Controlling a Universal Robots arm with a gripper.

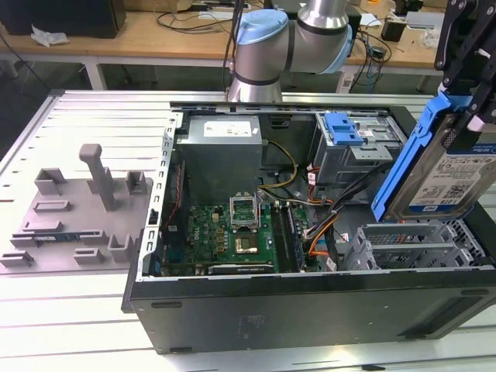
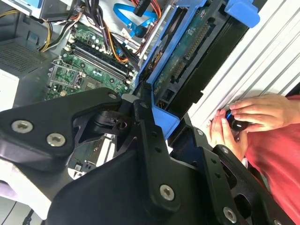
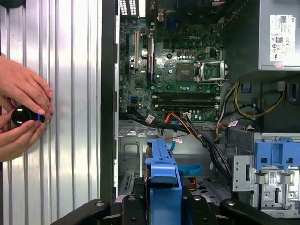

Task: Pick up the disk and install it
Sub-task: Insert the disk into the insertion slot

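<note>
Exterior view shows fingers point(image 1: 463, 46) clamping disk point(image 1: 453, 174) above case point(image 1: 310, 310)

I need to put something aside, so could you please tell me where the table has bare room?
Free: the slatted table nearer the camera than the grey fixture, and the strip behind that fixture. Crowded: wires crowd the computer case, the claw holds the disk over it, and a person's hands sit on the table alongside it.
</note>
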